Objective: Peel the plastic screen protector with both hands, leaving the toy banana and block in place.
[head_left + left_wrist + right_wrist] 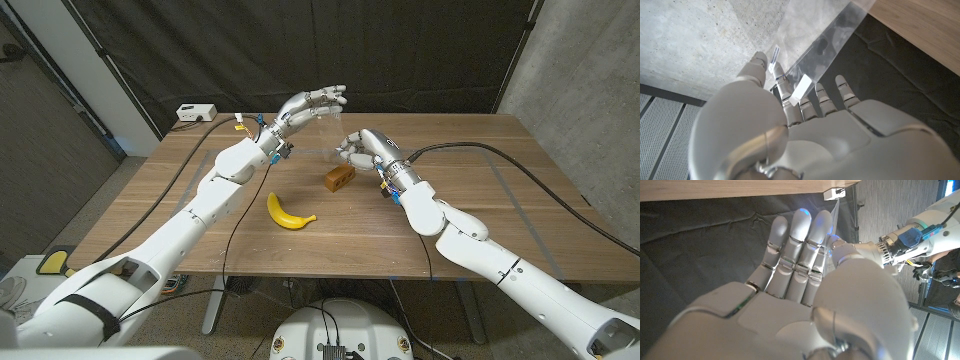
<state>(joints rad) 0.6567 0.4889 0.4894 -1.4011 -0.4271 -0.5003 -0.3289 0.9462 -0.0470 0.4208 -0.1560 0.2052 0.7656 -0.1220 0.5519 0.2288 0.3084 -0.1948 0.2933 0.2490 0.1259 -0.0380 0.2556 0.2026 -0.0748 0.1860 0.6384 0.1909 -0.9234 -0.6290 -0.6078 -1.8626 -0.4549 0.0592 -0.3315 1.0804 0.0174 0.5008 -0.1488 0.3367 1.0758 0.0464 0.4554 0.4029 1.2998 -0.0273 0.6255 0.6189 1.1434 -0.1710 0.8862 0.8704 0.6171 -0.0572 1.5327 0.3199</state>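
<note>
A clear plastic screen protector (331, 124) hangs in the air above the table's far middle, between my two hands. My left hand (314, 101) is raised highest and is still open at the sheet (826, 34) near its white tab. Slightly lower, my right hand (356, 147) pinches the other end, and the sheet (833, 224) shows edge-on between its thumb and fingers (805, 235). The brown block (339, 177) lies on the table just below my right hand. The yellow toy banana (288, 213) lies nearer the front, apart from both hands.
A white box (196, 112) with a cable sits at the wooden table's (480, 215) far left corner. Black cables run over the table along both arms. A dark curtain hangs behind the table. My left arm (912, 235) is seen in the right wrist view.
</note>
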